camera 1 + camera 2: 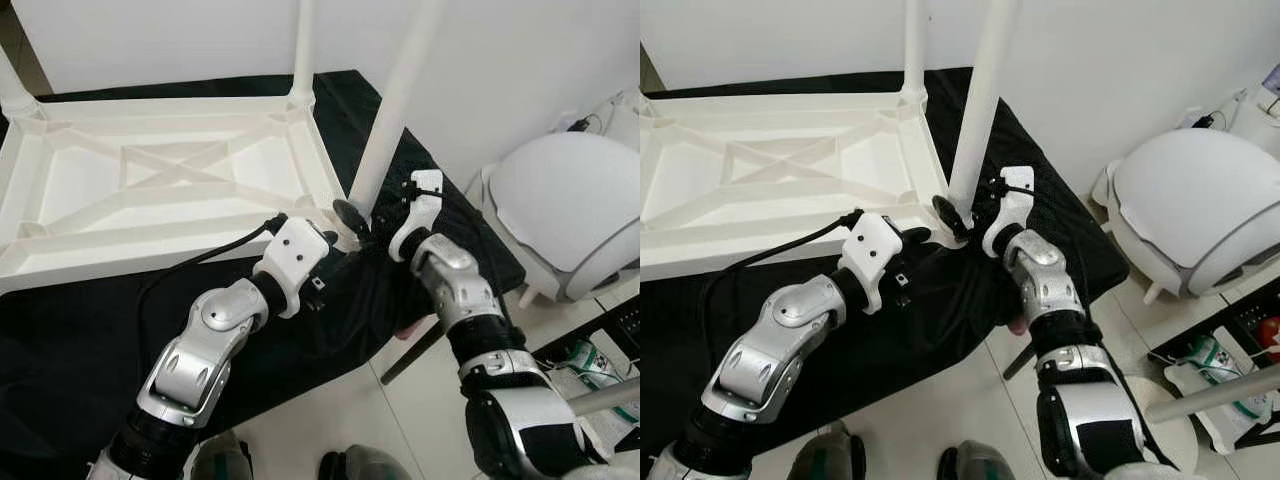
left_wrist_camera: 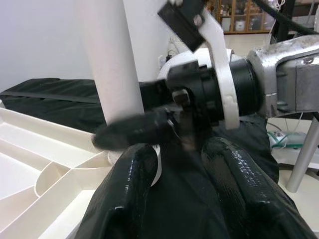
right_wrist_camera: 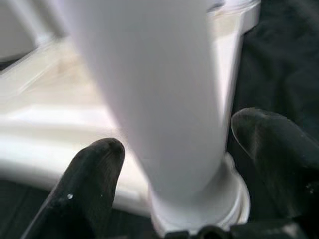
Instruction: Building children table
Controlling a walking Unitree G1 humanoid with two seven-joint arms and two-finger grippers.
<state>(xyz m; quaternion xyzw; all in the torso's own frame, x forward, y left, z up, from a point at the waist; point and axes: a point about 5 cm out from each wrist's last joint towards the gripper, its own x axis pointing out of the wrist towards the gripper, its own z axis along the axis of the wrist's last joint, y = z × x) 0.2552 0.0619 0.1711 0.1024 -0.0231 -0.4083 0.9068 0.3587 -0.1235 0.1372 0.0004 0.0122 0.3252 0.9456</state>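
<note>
Upturned white plastic table top (image 1: 150, 190), ribbed underside up, lying on a black cloth (image 1: 90, 340) covering a table above the pale floor (image 1: 330, 420), far side of both pincers and toward the left; its left end cut off by the frame edge. Round white pod-like appliance (image 1: 575, 215) well off to the right of the right gripper, partly cropped, its nature hard to tell. Tall white table leg (image 1: 395, 100) standing in the near right corner socket of the table top, slightly tilted, upper end out of frame; two more legs, one at the far right corner (image 1: 303, 50) and one at the far left (image 1: 12, 85), likewise cut off at the top. Right gripper (image 3: 182, 149) reaching forward from a bent silver arm, black fingers (image 3: 89, 174) spread to either side of the leg's base, just above its collar; actual contact with the leg not clear, view blurred at close range. Left gripper (image 2: 184, 184) stretched forward and rightward, just beside the right one and short of the same leg, two fingers (image 2: 239, 179) parted with black cloth between and beneath them, nothing pinched. Fingertips of both largely hidden in the head views behind wrist mounts and dark cloth.
</note>
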